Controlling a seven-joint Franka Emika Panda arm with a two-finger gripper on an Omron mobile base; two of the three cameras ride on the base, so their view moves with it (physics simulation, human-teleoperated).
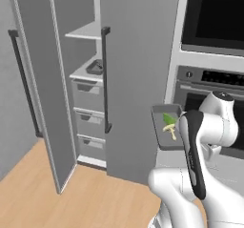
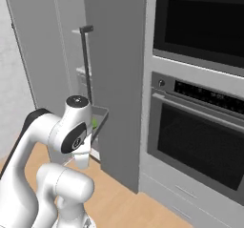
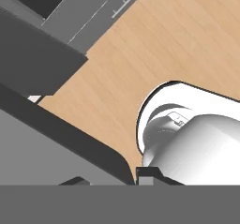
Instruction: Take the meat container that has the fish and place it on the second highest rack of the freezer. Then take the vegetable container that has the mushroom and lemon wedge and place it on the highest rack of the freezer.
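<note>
The freezer [image 1: 90, 79] and oven [image 2: 200, 141] are seen by both base views from behind the arm, left and right. The floor [image 3: 140, 54] is faced steeply downward, close over a tray's rim [image 3: 70, 138], by the hand view

A black glass-fronted wall oven [image 2: 198, 155] with a grey control strip sits at four o'clock in the right base view, below a dark upper oven window [image 2: 200, 24] at one o'clock, and pale wooden plank flooring [image 1: 71, 201] spreads at seven o'clock in the left base view.
</note>
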